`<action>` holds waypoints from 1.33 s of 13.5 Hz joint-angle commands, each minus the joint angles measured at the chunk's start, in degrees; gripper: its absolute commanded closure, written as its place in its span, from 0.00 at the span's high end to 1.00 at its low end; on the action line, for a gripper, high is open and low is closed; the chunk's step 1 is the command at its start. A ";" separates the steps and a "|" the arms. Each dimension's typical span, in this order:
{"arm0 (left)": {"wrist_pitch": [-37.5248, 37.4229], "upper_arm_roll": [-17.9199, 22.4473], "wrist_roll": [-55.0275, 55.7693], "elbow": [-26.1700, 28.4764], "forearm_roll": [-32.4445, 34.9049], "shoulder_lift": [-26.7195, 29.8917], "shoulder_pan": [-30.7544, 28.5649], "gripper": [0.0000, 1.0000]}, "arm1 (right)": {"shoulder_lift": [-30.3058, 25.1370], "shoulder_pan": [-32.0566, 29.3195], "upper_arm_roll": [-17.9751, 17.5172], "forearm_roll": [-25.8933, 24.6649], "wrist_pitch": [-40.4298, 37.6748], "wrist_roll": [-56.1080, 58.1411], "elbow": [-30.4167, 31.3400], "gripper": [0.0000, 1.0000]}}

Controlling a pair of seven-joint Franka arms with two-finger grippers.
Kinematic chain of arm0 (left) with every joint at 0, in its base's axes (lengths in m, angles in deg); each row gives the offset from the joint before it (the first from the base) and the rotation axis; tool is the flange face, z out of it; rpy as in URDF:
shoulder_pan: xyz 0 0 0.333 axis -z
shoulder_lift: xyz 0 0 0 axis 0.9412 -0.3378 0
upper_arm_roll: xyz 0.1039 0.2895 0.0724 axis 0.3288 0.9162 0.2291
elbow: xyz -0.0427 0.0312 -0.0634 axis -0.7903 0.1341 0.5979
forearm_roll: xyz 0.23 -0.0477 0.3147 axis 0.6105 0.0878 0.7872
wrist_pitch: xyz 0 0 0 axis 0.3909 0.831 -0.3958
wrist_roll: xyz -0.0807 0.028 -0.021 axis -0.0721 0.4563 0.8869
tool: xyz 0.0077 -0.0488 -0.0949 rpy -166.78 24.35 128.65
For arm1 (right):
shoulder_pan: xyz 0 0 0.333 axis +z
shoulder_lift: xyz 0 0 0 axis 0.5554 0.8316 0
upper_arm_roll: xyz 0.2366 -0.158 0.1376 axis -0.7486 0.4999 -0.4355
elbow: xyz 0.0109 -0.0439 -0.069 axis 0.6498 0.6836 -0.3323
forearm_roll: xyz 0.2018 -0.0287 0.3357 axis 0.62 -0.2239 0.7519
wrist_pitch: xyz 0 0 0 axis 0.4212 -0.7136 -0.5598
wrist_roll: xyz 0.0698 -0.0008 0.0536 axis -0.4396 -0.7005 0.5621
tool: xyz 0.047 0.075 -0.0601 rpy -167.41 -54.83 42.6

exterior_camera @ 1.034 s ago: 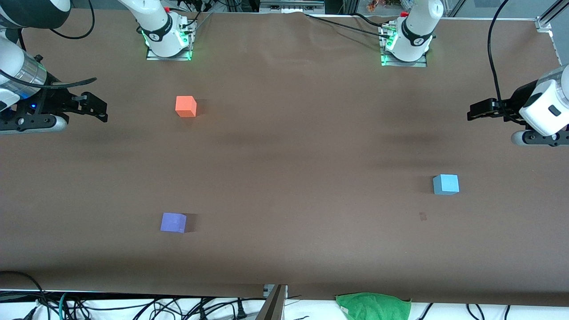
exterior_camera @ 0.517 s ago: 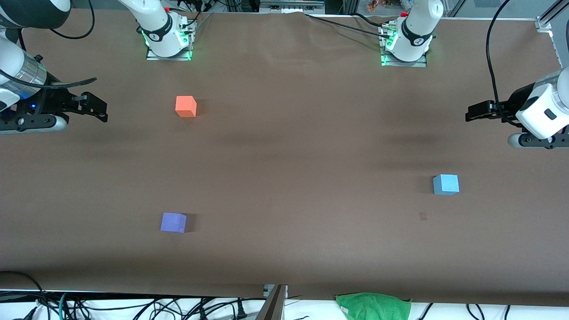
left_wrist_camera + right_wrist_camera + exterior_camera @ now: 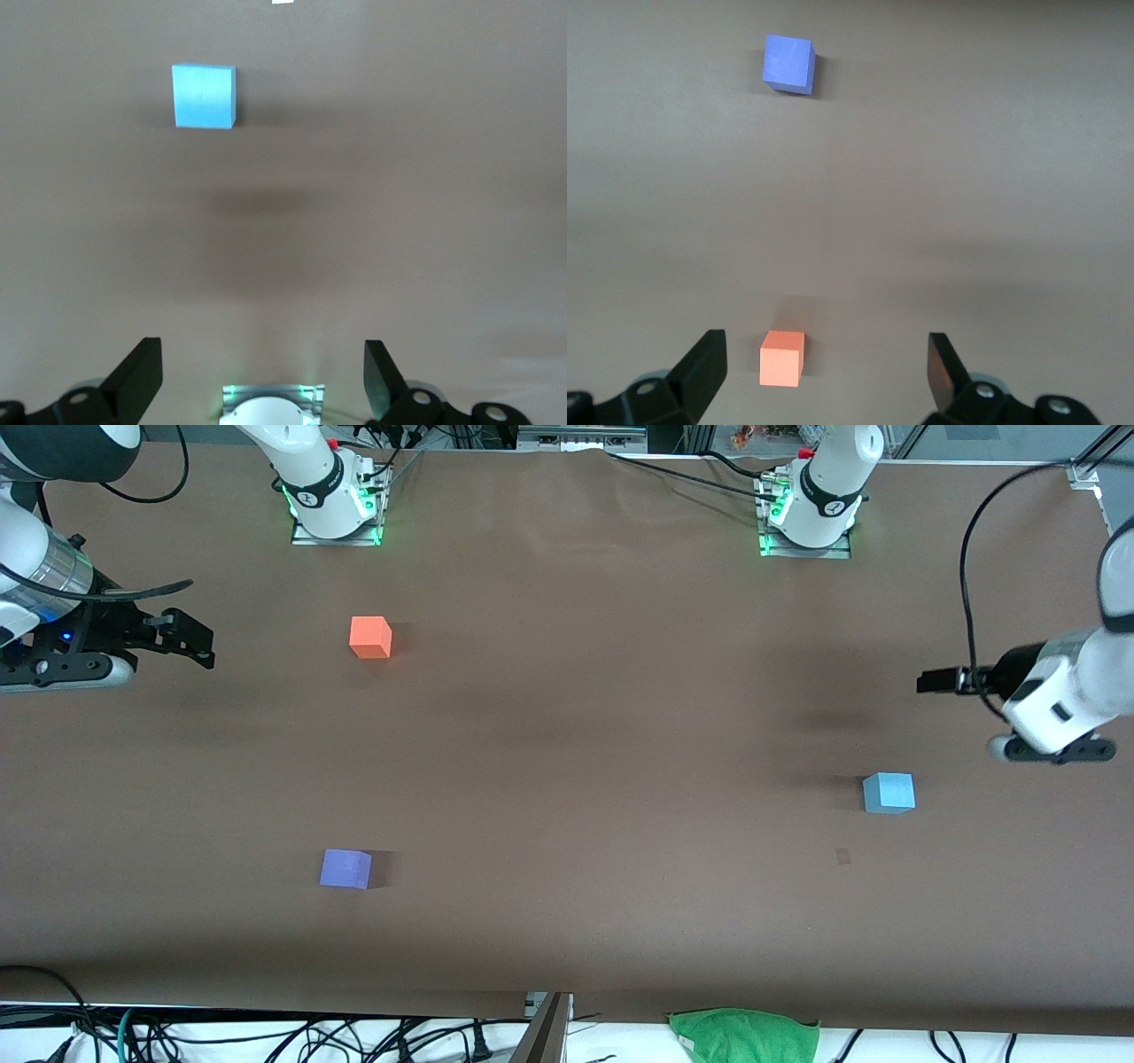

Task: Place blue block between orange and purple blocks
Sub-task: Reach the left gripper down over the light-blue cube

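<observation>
In the front view's upper left, the right end effector (image 3: 199, 640) waits, fingers spread and empty, over bare worktop (image 3: 567, 717). The orange block (image 3: 370, 638) sits upper left of centre, the purple block (image 3: 345, 869) below it. At right, the blue block (image 3: 888, 793) lies just below the left end effector (image 3: 930, 682), nothing held

Brown table (image 3: 567, 717), perhaps paper-covered; green cloth (image 3: 744, 1036).

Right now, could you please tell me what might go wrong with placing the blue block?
1. The open left pincer is off to one side of the blue block; a skewed descent could knock it.
2. The orange block and purple block lie at the right arm's end, a long carry.
3. The right pincer waits beside that gap.
</observation>
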 commanded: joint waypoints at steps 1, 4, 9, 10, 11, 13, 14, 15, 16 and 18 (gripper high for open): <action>5.19 -0.18 -3.54 0.88 1.30 -4.62 -0.07 1.00 | 0.16 -0.50 -0.34 -0.58 -0.49 0.87 -0.88 1.00; 18.35 -0.44 -8.36 9.56 8.05 -5.33 0.02 1.00 | 0.07 -0.41 -0.34 -0.58 -0.40 0.87 -0.88 1.00; 35.15 -0.44 -8.91 21.35 7.89 -5.51 -2.18 1.00 | 0.07 -0.50 -0.34 -0.67 -0.31 0.87 -0.88 1.00; 38.49 -0.53 -9.00 23.02 7.89 -5.77 -2.53 1.00 | 0.16 -0.50 -0.34 -0.67 -0.31 0.87 -0.79 1.00; 41.31 -0.44 -9.00 24.26 7.89 -6.30 -2.71 1.00 | 0.25 -0.50 -0.25 -0.58 -0.31 0.87 -0.79 1.00; 44.84 -0.44 -9.00 25.67 7.98 -6.82 -2.71 1.00 | 0.25 -0.58 -0.25 -0.41 -0.22 0.87 -0.79 1.00; 45.72 -0.44 -9.26 25.76 8.15 -7.18 -2.79 1.00 | 0.07 -0.50 -0.34 -0.32 -0.13 0.87 -0.88 1.00; 46.77 -0.44 -10.22 25.77 8.15 -7.70 -3.06 1.00 | -0.10 -0.50 -0.51 -0.23 -0.13 0.79 -0.97 1.00; 47.83 -0.44 -10.92 25.77 8.15 -7.97 -3.41 1.00 | -0.19 -0.41 -0.60 -0.06 -0.05 0.79 -0.97 1.00; 49.59 -0.44 -11.89 25.77 8.33 -8.93 -4.20 1.00 | 0.07 -0.50 -0.60 0.21 0.83 0.79 -0.97 1.00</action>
